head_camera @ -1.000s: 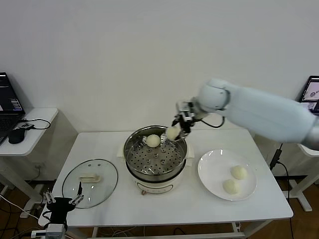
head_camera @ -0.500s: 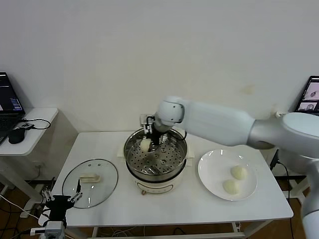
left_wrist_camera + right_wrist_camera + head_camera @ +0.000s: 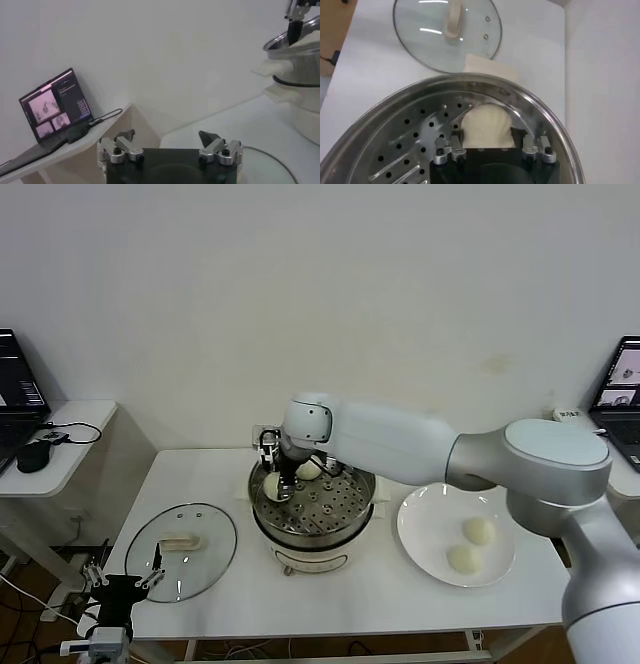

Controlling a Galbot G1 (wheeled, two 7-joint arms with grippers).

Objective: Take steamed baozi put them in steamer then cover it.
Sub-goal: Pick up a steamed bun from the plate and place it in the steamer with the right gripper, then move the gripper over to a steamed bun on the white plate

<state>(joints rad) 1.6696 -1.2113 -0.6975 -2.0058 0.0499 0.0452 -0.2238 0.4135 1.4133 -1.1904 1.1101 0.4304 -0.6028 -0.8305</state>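
Nearest, the left gripper (image 3: 127,587) idles spread beside the cover (image 3: 181,550) (unused). 2 baozi (image 3: 472,544) wait on the plate (image 3: 425,519). Farther, the right gripper (image 3: 274,485), jaws parted, sets 1 baozi (image 3: 486,129) inside the steamer (image 3: 345,534), by another (image 3: 309,470).

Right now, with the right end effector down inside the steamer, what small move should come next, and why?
Probably lift the right end effector straight up: the round cream-white bun between its open fingers already sits on the shiny steel steamer's perforated tray, and two buns wait on the white plate.
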